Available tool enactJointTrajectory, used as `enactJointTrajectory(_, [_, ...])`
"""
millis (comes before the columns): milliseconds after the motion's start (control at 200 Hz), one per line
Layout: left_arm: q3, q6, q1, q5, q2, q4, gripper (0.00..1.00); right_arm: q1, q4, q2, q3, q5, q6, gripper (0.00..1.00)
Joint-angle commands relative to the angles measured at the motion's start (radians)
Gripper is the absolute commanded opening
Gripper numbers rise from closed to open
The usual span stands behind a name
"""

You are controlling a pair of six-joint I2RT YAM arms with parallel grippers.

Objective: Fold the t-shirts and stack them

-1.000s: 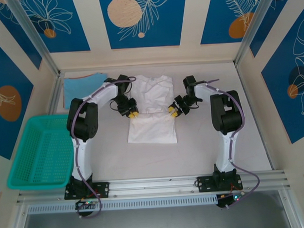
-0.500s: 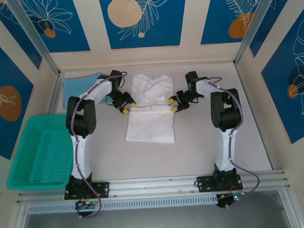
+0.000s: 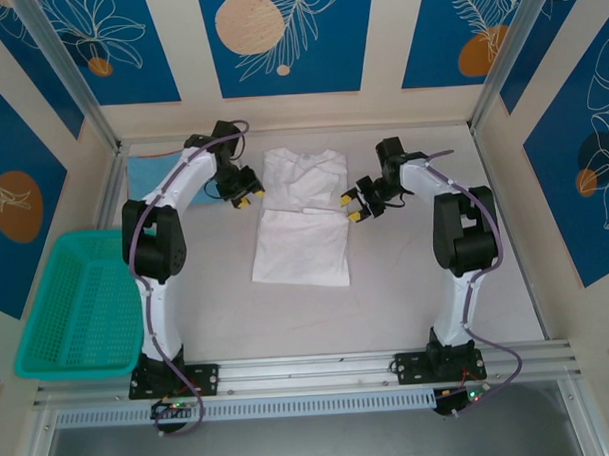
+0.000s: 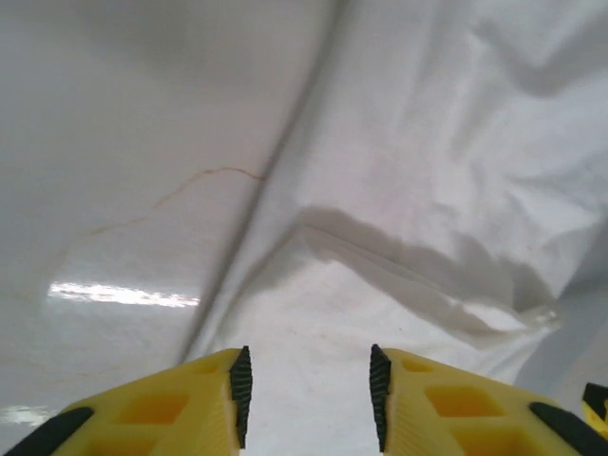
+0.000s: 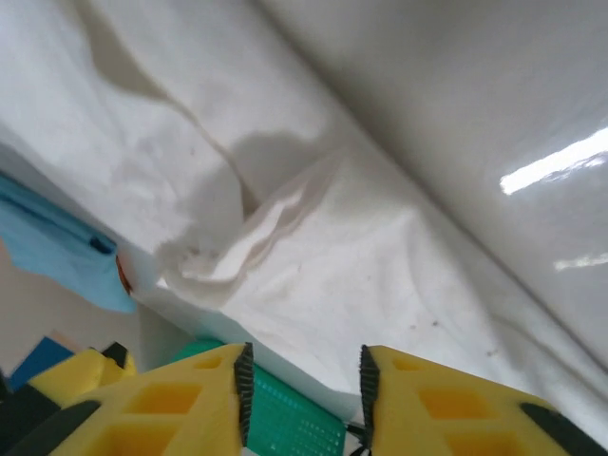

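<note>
From above, the white t-shirt (image 3: 302, 218) lay folded mid-table, with the light-blue t-shirt (image 3: 153, 173) at the far left. Up close, the left gripper (image 4: 306, 389) and right gripper (image 5: 302, 385) had fingers apart, empty, over its creased edges.

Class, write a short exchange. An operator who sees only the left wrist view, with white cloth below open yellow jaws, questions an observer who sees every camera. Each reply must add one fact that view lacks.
Operator: Where is the other shirt?
Observer: The light-blue t-shirt lies in the far left corner of the table, apart from the white t-shirt, with the left arm reaching across it.
Operator: What is the right arm doing?
Observer: The right gripper is at the white t-shirt's right edge, with its jaws apart and nothing between them.
</note>
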Motion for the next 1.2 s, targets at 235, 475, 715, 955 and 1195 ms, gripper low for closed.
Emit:
enactJointTrajectory(235, [0.17, 0.098, -0.171, 0.155, 0.21, 0.036, 0.34, 0.07, 0.041, 0.118, -0.033, -0.061, -0.033, 0.28])
enactJointTrajectory(475, [0.072, -0.022, -0.108, 0.057, 0.285, 0.063, 0.32, 0.048, 0.007, 0.16, -0.084, -0.032, -0.047, 0.49])
enactJointTrajectory(715, [0.074, -0.055, -0.075, 0.05, 0.255, 0.099, 0.42, 0.019, -0.023, 0.136, -0.061, -0.029, -0.107, 0.61])
enactJointTrajectory(955, [0.162, -0.016, -0.056, 0.082, 0.168, 0.089, 0.77, 0.014, 0.008, 0.019, -0.019, -0.042, -0.193, 0.61])
enactJointTrajectory(1195, [0.005, 0.014, 0.034, 0.125, 0.047, 0.076, 0.88, 0.069, 0.003, -0.058, -0.092, -0.092, -0.265, 0.43])
